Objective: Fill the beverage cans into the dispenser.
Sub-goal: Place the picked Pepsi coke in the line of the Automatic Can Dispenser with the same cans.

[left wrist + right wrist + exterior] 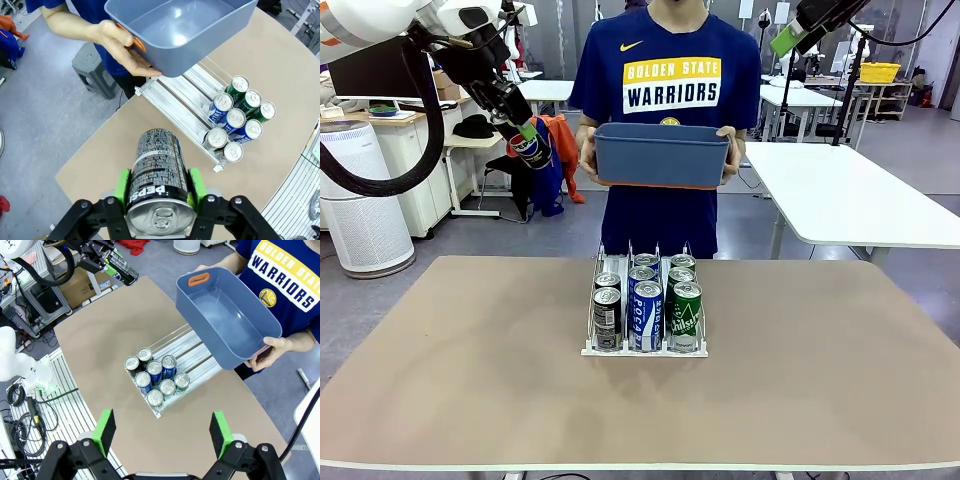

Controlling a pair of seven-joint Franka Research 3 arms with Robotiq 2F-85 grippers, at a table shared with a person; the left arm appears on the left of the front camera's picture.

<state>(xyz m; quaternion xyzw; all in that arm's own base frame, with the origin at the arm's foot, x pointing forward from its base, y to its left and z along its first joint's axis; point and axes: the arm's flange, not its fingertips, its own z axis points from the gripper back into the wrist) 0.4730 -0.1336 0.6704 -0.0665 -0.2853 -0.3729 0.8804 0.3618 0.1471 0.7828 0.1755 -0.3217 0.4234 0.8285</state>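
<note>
1. The left gripper (159, 192) is clamped on a black can (157, 175), high above the table's left side.
2. The right gripper (162, 432) has its jaws wide apart, holding nothing.
3. The can could slip and fall, or bump the cans already in the rack (645, 345).
4. A person holds a blue bin (662, 155) above the rack's back, in the way.

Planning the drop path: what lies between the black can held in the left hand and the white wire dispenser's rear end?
In the left wrist view, bare tan tabletop separates the black cola can from the white three-lane dispenser; the person's blue-grey plastic bin hangs above its rear.
</note>
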